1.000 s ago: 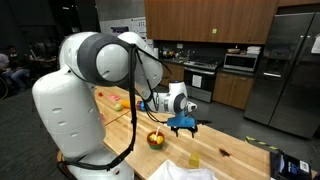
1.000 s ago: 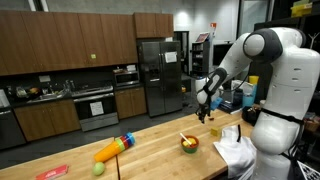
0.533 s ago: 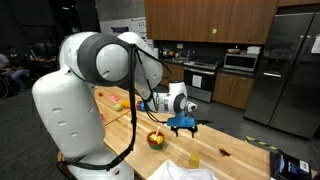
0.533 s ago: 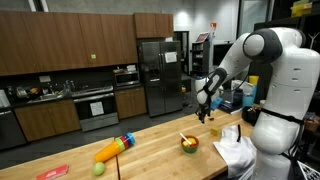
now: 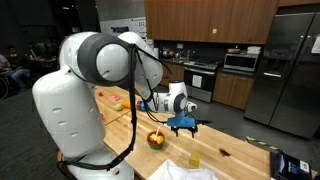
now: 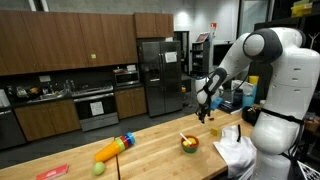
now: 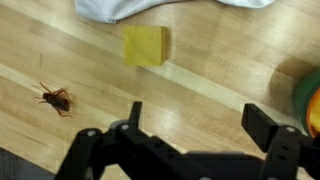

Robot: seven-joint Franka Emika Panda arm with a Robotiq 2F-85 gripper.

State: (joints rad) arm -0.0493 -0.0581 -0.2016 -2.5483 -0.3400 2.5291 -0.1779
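My gripper (image 7: 200,120) hangs open above the wooden tabletop (image 7: 210,80), with nothing between its dark fingers (image 7: 270,122). In the wrist view a yellow block (image 7: 146,46) lies just beyond the jaws and a small brown toy bug (image 7: 54,98) lies off to the left. A bowl's green and orange rim (image 7: 310,100) shows at the right edge. In both exterior views the gripper (image 5: 183,125) (image 6: 204,115) hovers a little above the table, close to the bowl of fruit (image 5: 155,139) (image 6: 188,144). The yellow block (image 5: 194,159) and the bug (image 5: 224,151) lie nearby.
A white cloth (image 7: 120,8) (image 6: 235,150) lies near the robot's base. Farther along the table are an orange and yellow toy (image 6: 112,149), a green ball (image 6: 98,168) and a red item (image 6: 52,172). Kitchen cabinets and a steel fridge (image 5: 285,65) stand behind.
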